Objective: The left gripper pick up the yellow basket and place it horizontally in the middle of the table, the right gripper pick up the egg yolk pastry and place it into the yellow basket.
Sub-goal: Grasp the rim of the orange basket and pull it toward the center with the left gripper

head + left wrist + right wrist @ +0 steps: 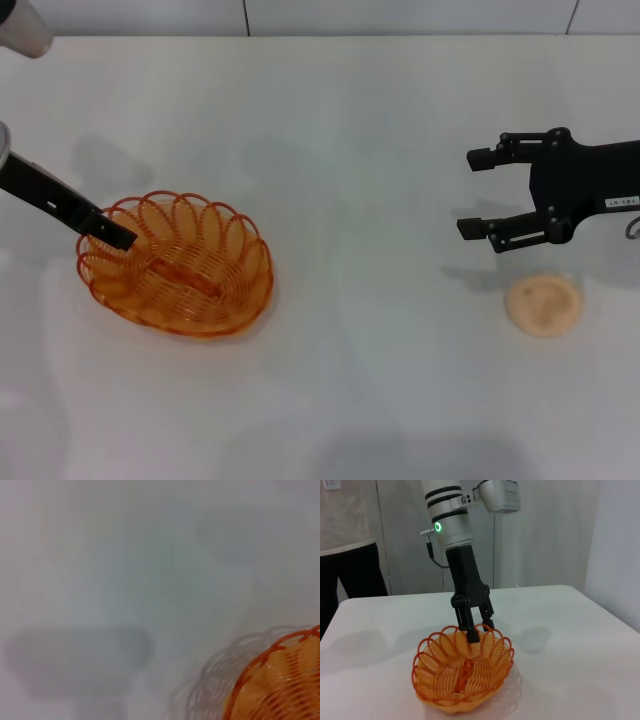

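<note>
**Left claw at the basket rim, right claw spread above the pastry**

The left claw (118, 238) reaches in from the robot's left and meets the scalloped rim of the basket (178, 265) on its left side. In the right wrist view its fingers (471, 630) stand open around the rim loops, though the exact contact is hard to make out. The basket sits upright on the desk (340, 150), on the left half, and nothing lies inside it.

The right claw (480, 192) hangs over the right half of the desk, fingers spread wide and holding nothing. The pastry (544, 304) lies flat on the desk just nearer the robot than that claw, apart from it and well apart from the basket. Bare desk lies between basket and pastry.

A person in dark trousers (350, 565) stands beyond the far desk edge.
</note>
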You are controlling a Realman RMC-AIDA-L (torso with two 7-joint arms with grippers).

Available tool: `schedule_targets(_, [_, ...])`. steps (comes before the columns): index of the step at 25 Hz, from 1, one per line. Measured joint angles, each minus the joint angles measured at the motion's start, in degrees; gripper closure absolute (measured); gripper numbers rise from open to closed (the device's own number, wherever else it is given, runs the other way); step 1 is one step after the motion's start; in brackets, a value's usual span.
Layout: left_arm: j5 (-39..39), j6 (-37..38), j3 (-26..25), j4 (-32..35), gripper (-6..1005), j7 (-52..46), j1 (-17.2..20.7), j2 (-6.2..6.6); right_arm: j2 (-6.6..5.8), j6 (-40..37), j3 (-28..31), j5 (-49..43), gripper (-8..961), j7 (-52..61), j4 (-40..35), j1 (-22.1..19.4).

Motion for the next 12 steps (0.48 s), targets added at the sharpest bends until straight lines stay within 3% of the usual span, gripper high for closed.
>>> schedule_targets(6, [0.0,-2.3,0.2,-2.7,313,0.0,0.2,-0.10,0.00,0.0,0.0,0.0,111,-0.2,0.1,0.0])
schedule_targets(12, [-1.2,-3.6,-0.1,-3.3,552,-0.4,0.1,-0.12,0.15,0.0,0.0,0.0,112,-0.8,0.3,0.0])
